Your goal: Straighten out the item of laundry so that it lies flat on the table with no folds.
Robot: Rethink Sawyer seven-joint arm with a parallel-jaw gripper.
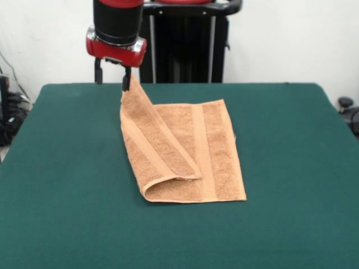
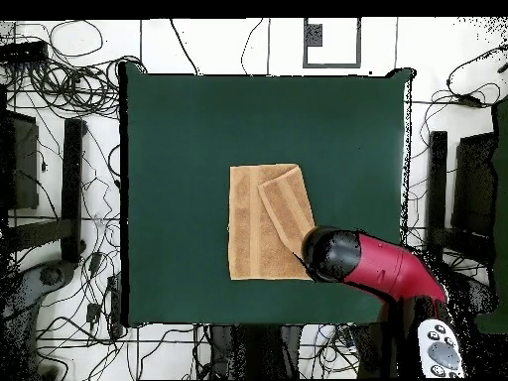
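The item of laundry [image 1: 216,151], an orange-tan terry towel, lies mid-table with its left part folded over. One corner of that flap is raised off the table [image 1: 61,168] and reaches up to my gripper [image 1: 112,83], which hangs above the towel's far left corner. A woven band runs down the flat part and another runs along the lifted flap. In the overhead view the towel [image 2: 250,228] shows the flap slanting toward the arm's black wrist [image 2: 332,253], which hides the gripper. The gripper is open and does not grip the corner.
The green table [image 2: 179,129] stretches well beyond the towel on every side. A black stand [image 1: 185,45] rises behind the far edge. Cables and dark frames [image 2: 69,198] lie on the floor beside the table.
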